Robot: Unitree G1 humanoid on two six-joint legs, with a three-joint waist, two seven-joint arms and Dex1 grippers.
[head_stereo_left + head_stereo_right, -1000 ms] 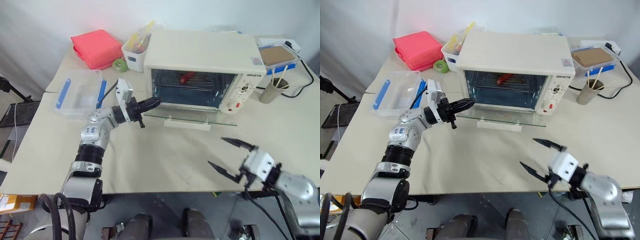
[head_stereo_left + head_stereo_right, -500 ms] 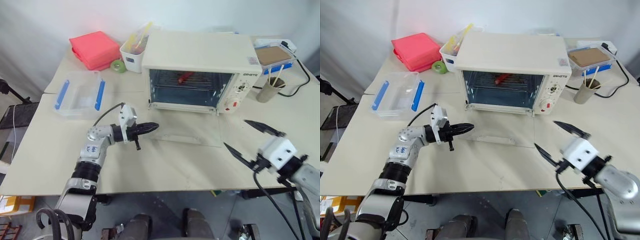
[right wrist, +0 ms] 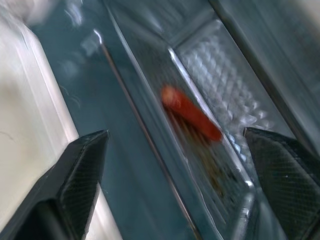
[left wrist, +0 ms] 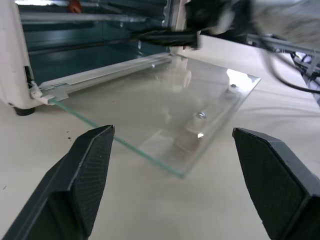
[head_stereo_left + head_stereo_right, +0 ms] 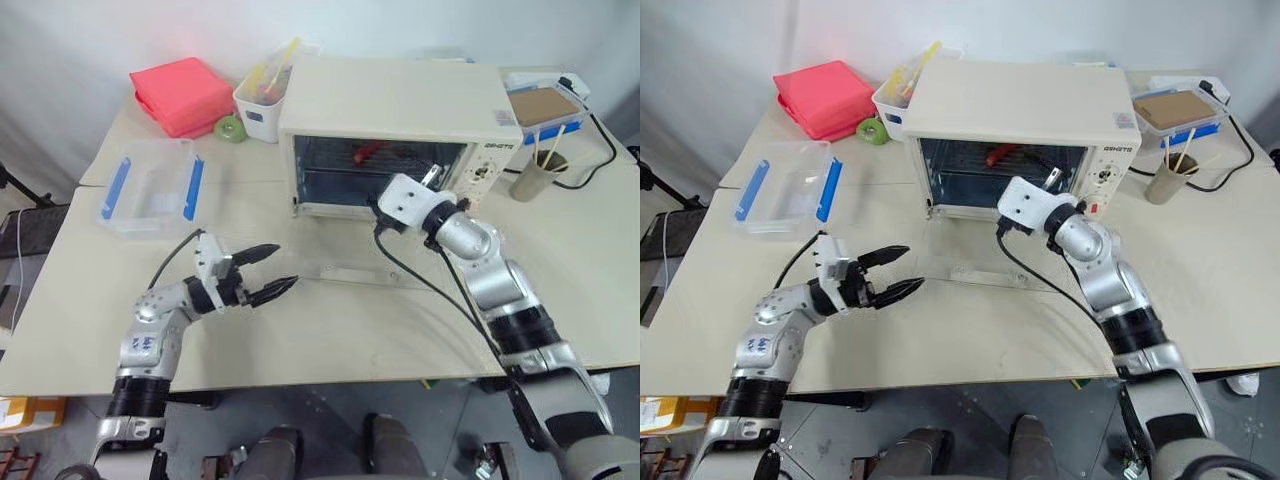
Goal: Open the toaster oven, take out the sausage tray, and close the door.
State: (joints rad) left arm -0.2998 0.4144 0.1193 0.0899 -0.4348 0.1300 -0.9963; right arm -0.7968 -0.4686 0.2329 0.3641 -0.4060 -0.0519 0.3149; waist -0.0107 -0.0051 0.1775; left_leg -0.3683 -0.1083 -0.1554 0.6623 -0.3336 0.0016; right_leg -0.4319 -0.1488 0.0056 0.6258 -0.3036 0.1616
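Tray pickup, with the door (image 4: pixel 165 125) down flat.
I have the right gripper (image 5: pixel 428 184) spread wide at the toaster oven (image 5: pixel 400 110) mouth, centre frame; sausage tray (image 3: pixel 220 150) sits inside; next I close on its rim. Left gripper (image 5: pixel 268 270) hangs released, lower left.

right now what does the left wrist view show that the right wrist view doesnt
The left wrist view alone shows the glass door lying open and flat on the table, the open left gripper, and the right gripper at the oven mouth. The right wrist view alone shows the whole red sausage on the ridged silver tray, between its own open fingers. Both show the oven's inside.
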